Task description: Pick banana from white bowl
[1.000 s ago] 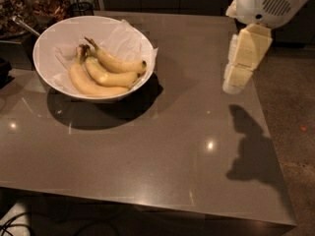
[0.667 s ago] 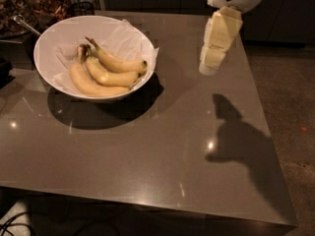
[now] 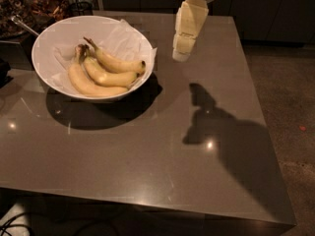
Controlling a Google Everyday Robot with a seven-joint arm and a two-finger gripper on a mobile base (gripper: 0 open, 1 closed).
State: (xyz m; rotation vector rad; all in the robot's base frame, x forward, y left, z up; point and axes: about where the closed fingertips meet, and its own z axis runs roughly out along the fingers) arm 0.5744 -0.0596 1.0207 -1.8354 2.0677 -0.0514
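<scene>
The white bowl [image 3: 54,31] stands at the table's back left, lined with crumpled white paper [image 3: 125,37]. Three bananas lie in it. The single banana [image 3: 118,63] is the rear one, with a long thin stem pointing up-left and a dark tip to the right. The two joined bananas [image 3: 93,82] lie in front of it, meeting at a dark crown. My gripper [image 3: 181,54] is cream-coloured and hangs down from the top of the view. It is above the table just right of the bowl's rim, apart from the bowl and the bananas, and holds nothing.
The gripper's dark shadow [image 3: 209,119] falls on the glossy grey table [image 3: 147,171] right of centre. Cluttered dark items and a metal utensil [image 3: 22,24] sit behind the bowl at far left. The table's right edge drops to speckled floor [image 3: 290,107].
My gripper has moved left across the table, from near the right edge to just beside the bowl's right rim. The bananas and the bowl have not moved.
</scene>
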